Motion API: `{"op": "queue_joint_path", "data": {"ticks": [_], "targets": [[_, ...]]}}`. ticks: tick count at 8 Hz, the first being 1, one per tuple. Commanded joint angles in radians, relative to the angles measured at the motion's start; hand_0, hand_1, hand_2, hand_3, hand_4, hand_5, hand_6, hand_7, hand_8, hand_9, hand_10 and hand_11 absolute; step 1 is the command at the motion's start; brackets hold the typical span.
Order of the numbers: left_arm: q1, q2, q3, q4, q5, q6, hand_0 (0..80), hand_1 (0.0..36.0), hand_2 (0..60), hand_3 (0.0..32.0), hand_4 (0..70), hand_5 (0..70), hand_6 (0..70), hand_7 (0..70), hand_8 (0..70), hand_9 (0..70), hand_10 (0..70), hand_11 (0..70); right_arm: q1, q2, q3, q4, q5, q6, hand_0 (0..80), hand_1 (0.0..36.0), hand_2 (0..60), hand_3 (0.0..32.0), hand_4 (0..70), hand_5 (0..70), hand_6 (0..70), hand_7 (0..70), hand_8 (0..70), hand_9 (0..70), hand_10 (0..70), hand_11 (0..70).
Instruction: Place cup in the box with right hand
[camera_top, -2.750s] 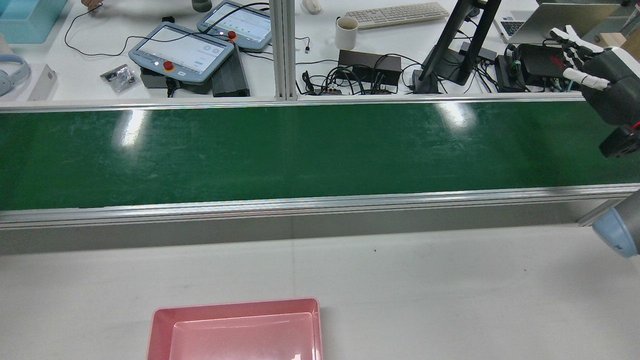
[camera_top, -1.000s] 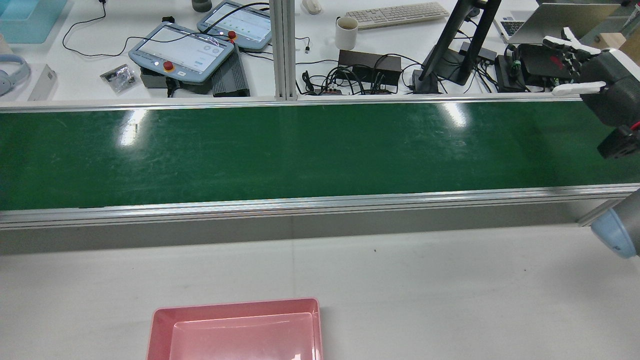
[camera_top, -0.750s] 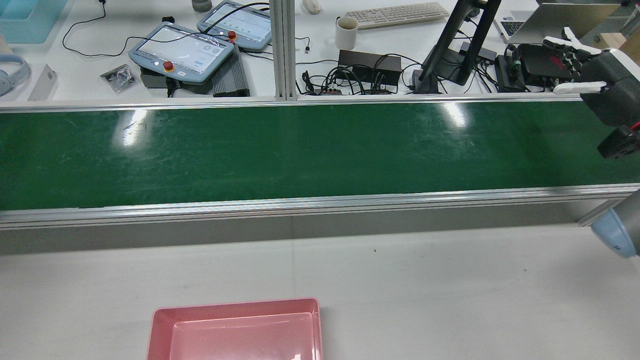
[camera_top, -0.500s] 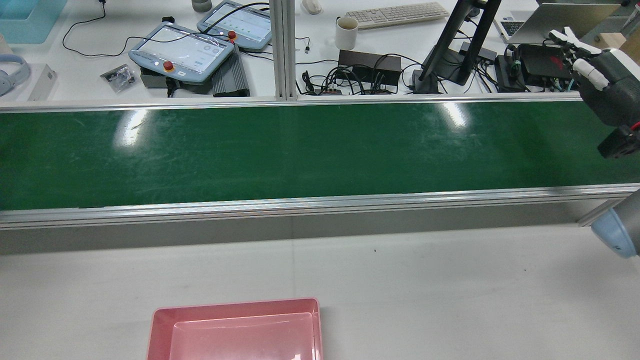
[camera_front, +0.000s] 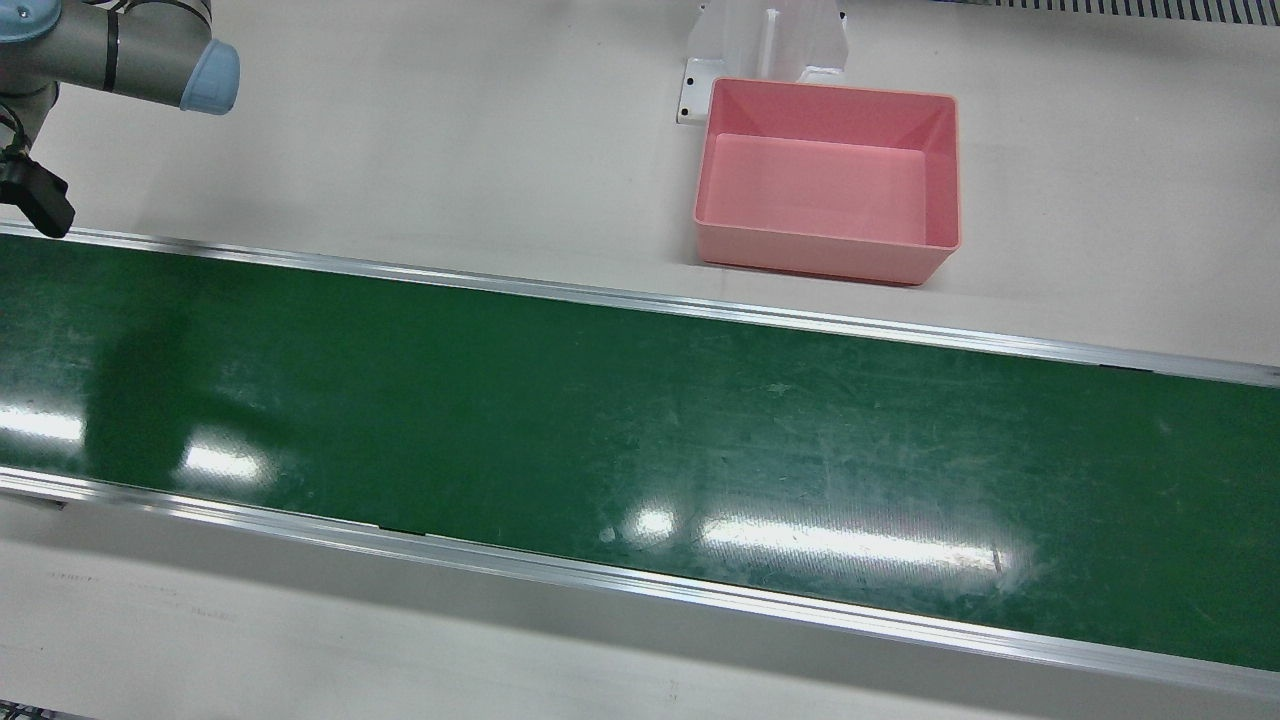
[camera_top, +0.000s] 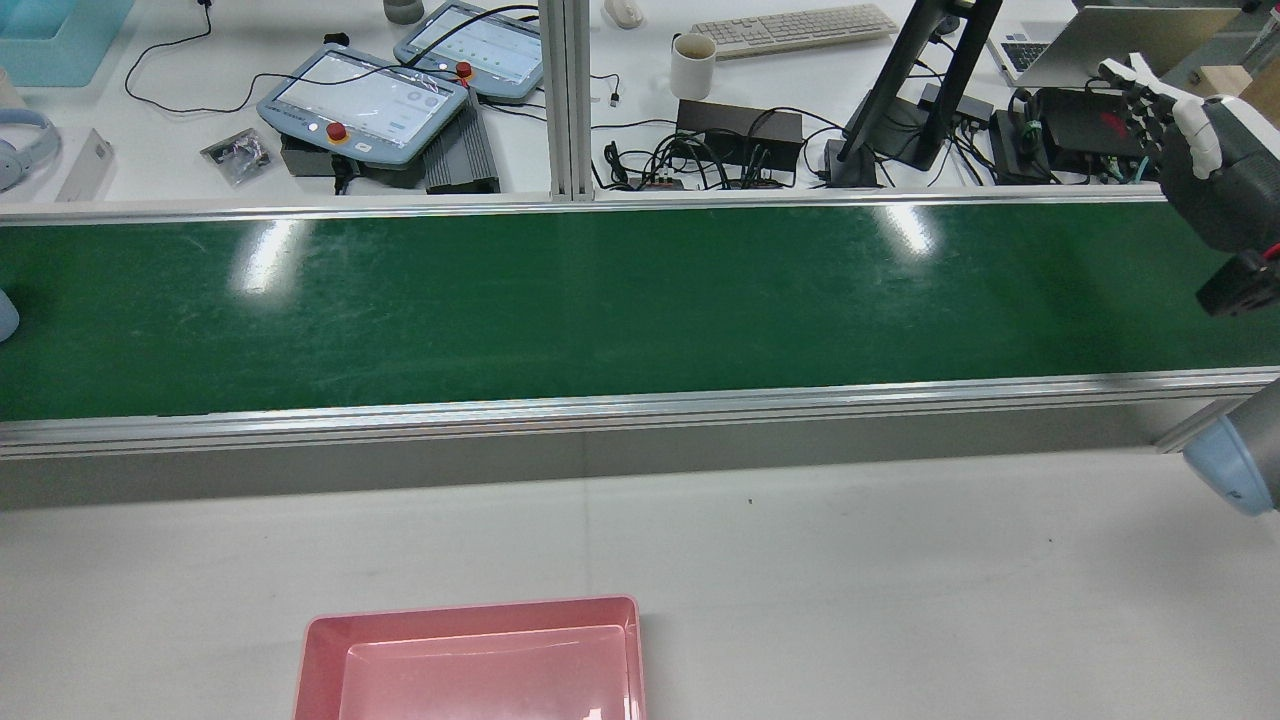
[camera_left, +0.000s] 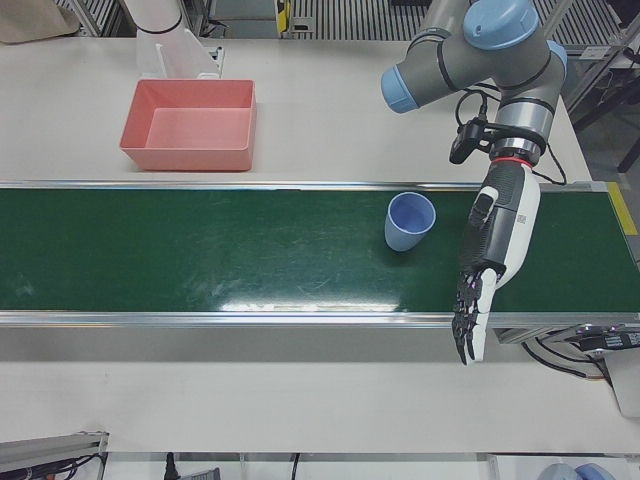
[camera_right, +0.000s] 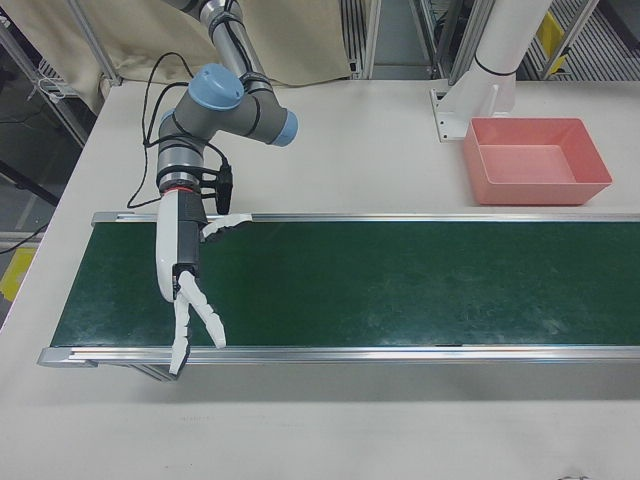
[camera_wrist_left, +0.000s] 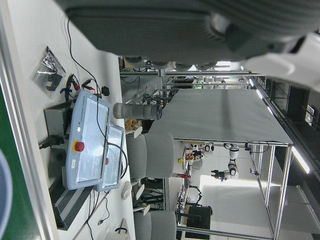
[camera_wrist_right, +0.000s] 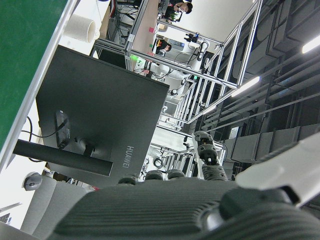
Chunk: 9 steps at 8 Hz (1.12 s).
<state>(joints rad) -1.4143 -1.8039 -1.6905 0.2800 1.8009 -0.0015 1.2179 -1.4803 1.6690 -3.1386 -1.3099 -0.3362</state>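
Note:
A light blue cup (camera_left: 409, 221) stands upright, mouth up, on the green belt (camera_left: 200, 260); in the rear view only a sliver of the cup (camera_top: 4, 314) shows at the left edge. My left hand (camera_left: 492, 252) hangs just beside it, apart, fingers straight and holding nothing. My right hand (camera_right: 186, 280) hovers over the belt's opposite end, open with fingers spread; the rear view shows the right hand (camera_top: 1212, 165) at its right edge. The pink box (camera_left: 185, 158) sits empty on the white table behind the belt.
The belt (camera_front: 600, 420) runs the table's full width between aluminium rails. The pink box (camera_front: 820, 262) stands before a white pedestal (camera_front: 768, 40). Beyond the belt, a desk holds two teach pendants (camera_top: 365, 100), a mug (camera_top: 692, 66), cables and a monitor stand (camera_top: 905, 100).
The right hand's thumb, stretched sideways a second ago, has folded in against the hand. A sliver of the blue cup has come into the rear view at the belt's left edge.

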Motion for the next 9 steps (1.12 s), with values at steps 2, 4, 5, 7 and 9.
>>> {"op": "queue_joint_path", "data": {"ticks": [2, 4, 5, 7, 9], "targets": [[0.000, 0.000, 0.000, 0.001, 0.000, 0.000, 0.0, 0.0, 0.0, 0.0, 0.0, 0.0, 0.0, 0.0, 0.0, 0.0, 0.0, 0.0, 0.002, 0.000, 0.014, 0.000, 0.000, 0.002, 8.6, 3.4, 13.0, 0.0, 0.0, 0.0, 0.5, 1.0, 0.0, 0.9, 0.0, 0.0], [0.000, 0.000, 0.000, -0.001, 0.000, 0.000, 0.0, 0.0, 0.0, 0.0, 0.0, 0.0, 0.0, 0.0, 0.0, 0.0, 0.0, 0.0, 0.000, 0.000, 0.020, 0.000, 0.000, -0.001, 1.5, 2.5, 13.7, 0.0, 0.0, 0.0, 0.8, 4.2, 0.0, 0.0, 0.0, 0.0], [0.000, 0.000, 0.000, -0.001, 0.000, 0.000, 0.0, 0.0, 0.0, 0.0, 0.0, 0.0, 0.0, 0.0, 0.0, 0.0, 0.0, 0.0, 0.000, 0.000, 0.018, 0.000, 0.001, -0.001, 4.0, 2.8, 13.0, 0.0, 0.0, 0.0, 0.9, 4.2, 0.0, 1.2, 0.0, 0.0], [0.000, 0.000, 0.000, 0.001, 0.000, 0.000, 0.0, 0.0, 0.0, 0.0, 0.0, 0.0, 0.0, 0.0, 0.0, 0.0, 0.0, 0.0, 0.000, -0.002, 0.017, 0.000, 0.000, -0.001, 0.0, 2.6, 18.2, 0.0, 0.0, 0.0, 1.0, 5.8, 0.0, 2.2, 0.0, 0.0], [0.000, 0.000, 0.000, 0.001, 0.000, 0.000, 0.0, 0.0, 0.0, 0.0, 0.0, 0.0, 0.0, 0.0, 0.0, 0.0, 0.0, 0.0, -0.003, 0.000, 0.015, -0.001, 0.000, -0.003, 0.0, 0.4, 19.8, 0.0, 0.0, 0.0, 0.9, 6.6, 0.0, 1.2, 0.0, 0.0]]}}
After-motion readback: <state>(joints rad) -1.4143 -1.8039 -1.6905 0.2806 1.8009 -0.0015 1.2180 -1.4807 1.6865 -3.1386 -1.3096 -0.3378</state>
